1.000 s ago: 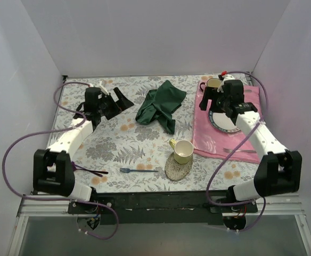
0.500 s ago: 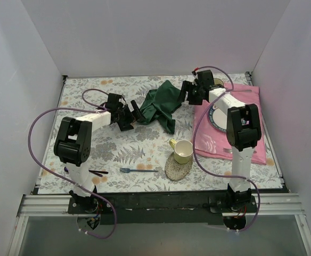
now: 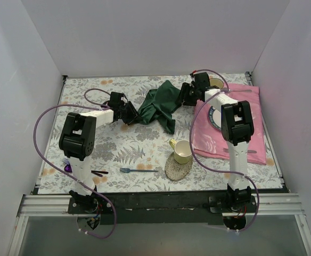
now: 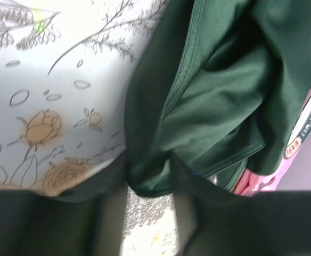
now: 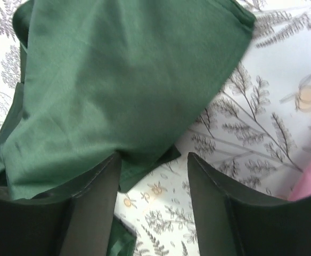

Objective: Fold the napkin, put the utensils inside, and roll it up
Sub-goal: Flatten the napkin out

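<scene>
This looks like a robot lab's test cell. Plain white walls (image 3: 155,37) box in a single table on three sides, and a left arm (image 3: 78,140) and right arm (image 3: 235,121), trailing purple cables (image 3: 36,130), are bolted to a metal frame (image 3: 161,212) at its near edge. A flowered tablecloth (image 3: 118,144) carries a cup (image 3: 183,151), plate (image 3: 213,117), napkin (image 3: 161,104) and fork (image 3: 138,170), laid out like a mock place setting.

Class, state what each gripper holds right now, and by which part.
Left gripper: jaws around a low fold of the napkin; clamped or not, cannot be told. Right gripper: open over the napkin's edge, holding nothing.
</scene>
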Tool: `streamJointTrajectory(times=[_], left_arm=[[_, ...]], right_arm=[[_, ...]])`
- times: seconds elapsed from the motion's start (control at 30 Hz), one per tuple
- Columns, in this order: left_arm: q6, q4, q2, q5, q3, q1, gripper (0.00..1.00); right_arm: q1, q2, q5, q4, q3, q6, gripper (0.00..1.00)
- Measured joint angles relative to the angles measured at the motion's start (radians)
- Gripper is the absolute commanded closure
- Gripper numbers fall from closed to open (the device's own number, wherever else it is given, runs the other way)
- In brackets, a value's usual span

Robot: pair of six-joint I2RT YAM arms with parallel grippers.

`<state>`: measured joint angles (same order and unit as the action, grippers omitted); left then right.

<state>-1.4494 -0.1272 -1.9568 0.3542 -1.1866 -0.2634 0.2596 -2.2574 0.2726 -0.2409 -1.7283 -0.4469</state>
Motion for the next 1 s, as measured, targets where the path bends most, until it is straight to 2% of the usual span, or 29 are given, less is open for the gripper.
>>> streamJointTrajectory(times=[0.1,0.17,0.3,0.47,0.6,0.83,0.9,0.97,1.0], left_arm=[[0.007,-0.007,-0.019,0.001,-0.034,0.006,1.0],[0.013,-0.016,-0.02,0.0,-0.05,0.01,1.0],[0.029,-0.034,-0.02,-0.004,-0.078,0.029,1.0],[0.055,-0.079,0.001,-0.012,-0.094,0.087,1.0],[0.066,-0.121,0.058,-0.016,-0.092,0.188,1.0],[0.063,-0.153,0.296,-0.088,0.034,0.369,1.0],[0.06,-0.161,0.353,-0.112,0.085,0.387,0.94],[0.057,-0.166,0.379,-0.122,0.12,0.396,0.75],[0.056,-0.167,0.382,-0.121,0.135,0.401,0.61]], right_arm=[[-0.002,-0.027,0.018,0.025,-0.021,-0.003,0.6],[-0.003,-0.053,0.03,0.033,-0.047,-0.006,0.71],[-0.005,-0.094,0.046,0.031,-0.106,0.008,0.99],[-0.005,-0.113,0.045,0.016,-0.22,0.037,0.99],[-0.005,-0.098,0.026,0.023,-0.276,0.059,0.99],[-0.005,-0.079,-0.041,0.021,-0.317,0.093,0.99],[-0.005,-0.079,-0.061,0.009,-0.33,0.108,0.99],[-0.006,-0.084,-0.072,-0.003,-0.354,0.117,0.99],[-0.006,-0.09,-0.075,-0.009,-0.373,0.127,0.71]])
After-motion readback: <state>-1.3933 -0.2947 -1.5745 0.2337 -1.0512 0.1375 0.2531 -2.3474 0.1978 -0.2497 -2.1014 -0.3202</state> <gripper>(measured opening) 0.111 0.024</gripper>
